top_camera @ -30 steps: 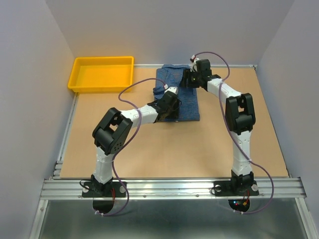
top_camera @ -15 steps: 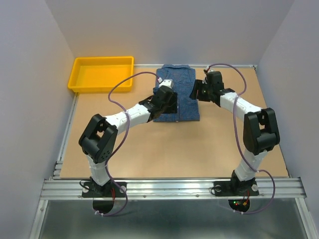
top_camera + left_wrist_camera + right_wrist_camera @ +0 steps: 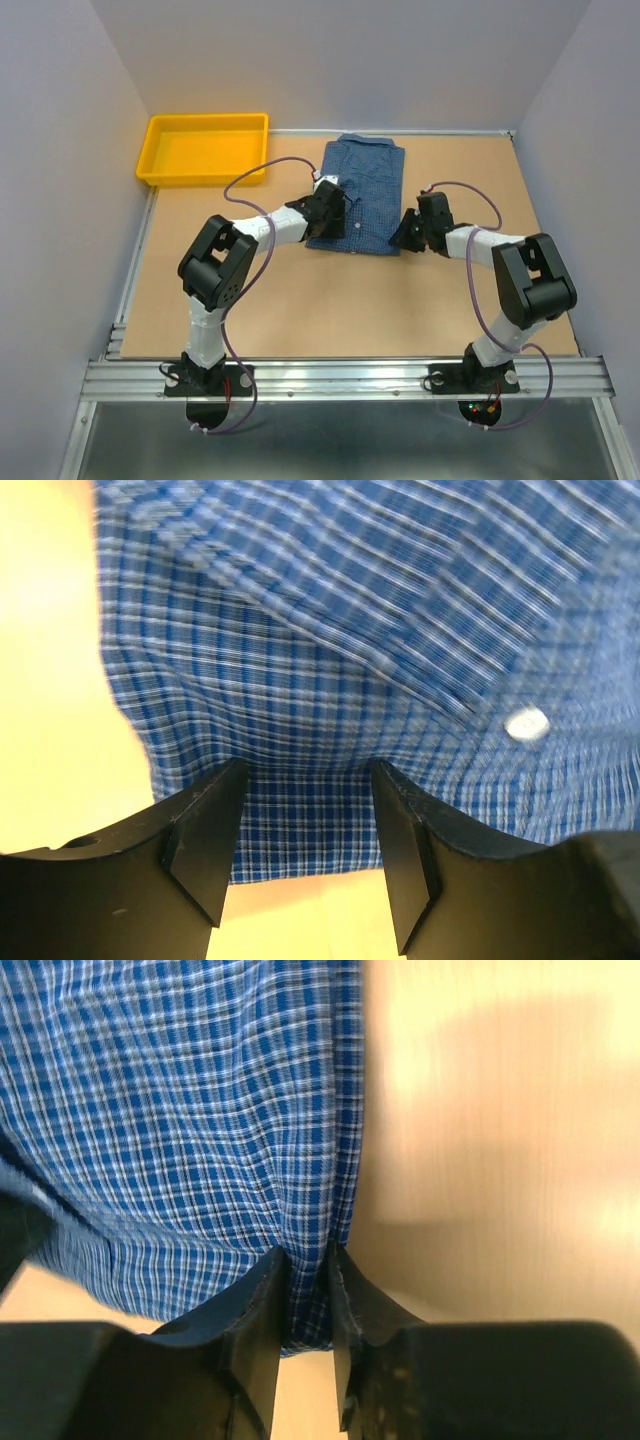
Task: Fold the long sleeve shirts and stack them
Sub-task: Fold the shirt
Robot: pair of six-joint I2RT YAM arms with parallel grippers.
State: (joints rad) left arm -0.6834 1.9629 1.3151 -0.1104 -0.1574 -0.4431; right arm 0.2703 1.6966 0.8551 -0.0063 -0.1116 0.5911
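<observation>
No text, label, brand, number or sign can be read in any of the views
</observation>
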